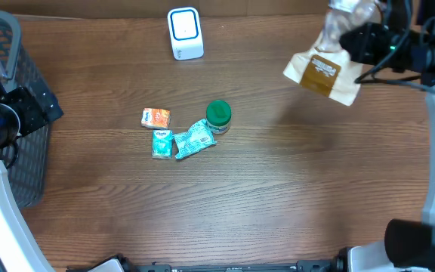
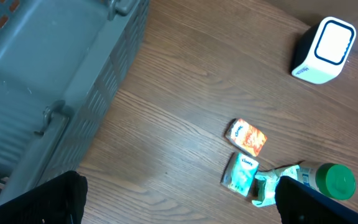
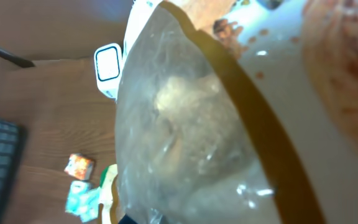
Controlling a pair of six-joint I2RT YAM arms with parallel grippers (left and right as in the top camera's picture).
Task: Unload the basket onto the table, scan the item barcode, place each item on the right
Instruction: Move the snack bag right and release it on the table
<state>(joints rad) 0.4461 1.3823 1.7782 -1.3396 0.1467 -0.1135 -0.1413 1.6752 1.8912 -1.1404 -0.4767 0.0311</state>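
Observation:
My right gripper (image 1: 350, 39) is shut on the top of a white-and-brown snack bag (image 1: 323, 74) with a clear window, held above the table's far right. In the right wrist view the bag (image 3: 229, 124) fills the middle and right of the frame and hides the fingers. The white scanner (image 1: 185, 33) with a blue-rimmed face stands at the far middle, well left of the bag; it also shows as the scanner (image 3: 107, 65) and the scanner (image 2: 325, 50). My left gripper (image 2: 179, 208) is open and holds nothing, hovering over the edge of the basket.
A grey basket (image 1: 10, 113) sits at the left edge. At the middle lie an orange packet (image 1: 155, 118), a teal packet (image 1: 161, 143), a teal pouch (image 1: 195, 139) and a green-lidded jar (image 1: 218, 115).

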